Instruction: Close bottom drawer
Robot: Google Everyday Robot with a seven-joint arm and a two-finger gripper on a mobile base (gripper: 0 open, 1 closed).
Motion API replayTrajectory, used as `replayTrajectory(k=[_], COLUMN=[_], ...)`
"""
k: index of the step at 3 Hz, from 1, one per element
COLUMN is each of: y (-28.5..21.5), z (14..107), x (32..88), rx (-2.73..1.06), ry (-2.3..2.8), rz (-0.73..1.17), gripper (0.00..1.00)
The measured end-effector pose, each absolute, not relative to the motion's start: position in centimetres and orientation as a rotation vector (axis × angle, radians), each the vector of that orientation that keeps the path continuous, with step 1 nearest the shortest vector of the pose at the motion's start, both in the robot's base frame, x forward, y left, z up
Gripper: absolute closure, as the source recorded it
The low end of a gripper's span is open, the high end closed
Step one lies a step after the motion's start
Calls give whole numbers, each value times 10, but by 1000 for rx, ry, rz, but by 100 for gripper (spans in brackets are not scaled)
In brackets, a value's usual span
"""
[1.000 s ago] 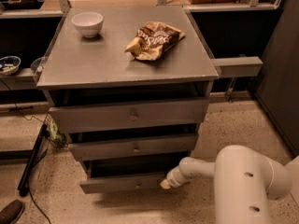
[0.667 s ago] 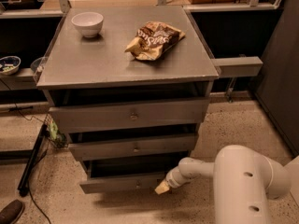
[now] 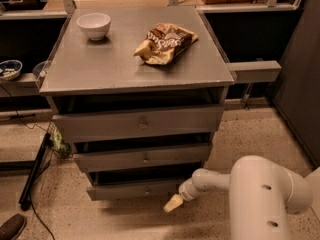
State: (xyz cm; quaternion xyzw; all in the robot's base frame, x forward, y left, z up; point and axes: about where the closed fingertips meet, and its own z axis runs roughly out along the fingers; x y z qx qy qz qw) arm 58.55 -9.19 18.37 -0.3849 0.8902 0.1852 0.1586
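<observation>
The bottom drawer [image 3: 132, 189] is the lowest grey front of the cabinet, with a small brass knob, and it stands pulled out a little, with a dark gap above it. The middle drawer [image 3: 142, 157] and the top drawer [image 3: 139, 122] above it also stick out slightly. My gripper [image 3: 173, 203] is low near the floor, just below and in front of the bottom drawer's right end, at the tip of my white arm [image 3: 220, 181], which reaches in from the lower right.
On the cabinet top [image 3: 95, 66] stand a white bowl [image 3: 94, 25] and a brown snack bag [image 3: 165, 43]. A black pole [image 3: 34, 171] and cable lie on the floor at left, with a shoe [image 3: 11, 227] at the lower left corner. A dark cabinet wall [image 3: 300, 84] stands at right.
My gripper has barely moved in front of the bottom drawer's right end. The bottom drawer has gone in a little; the other drawers look unchanged.
</observation>
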Motion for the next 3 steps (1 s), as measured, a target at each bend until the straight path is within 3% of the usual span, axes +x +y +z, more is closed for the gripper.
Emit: replayTrajectory(k=[1, 3], y=[-92, -92], z=[184, 184], x=[585, 585], rx=[-1100, -1100], ry=[2545, 2545], rz=[530, 530], gripper=[16, 63])
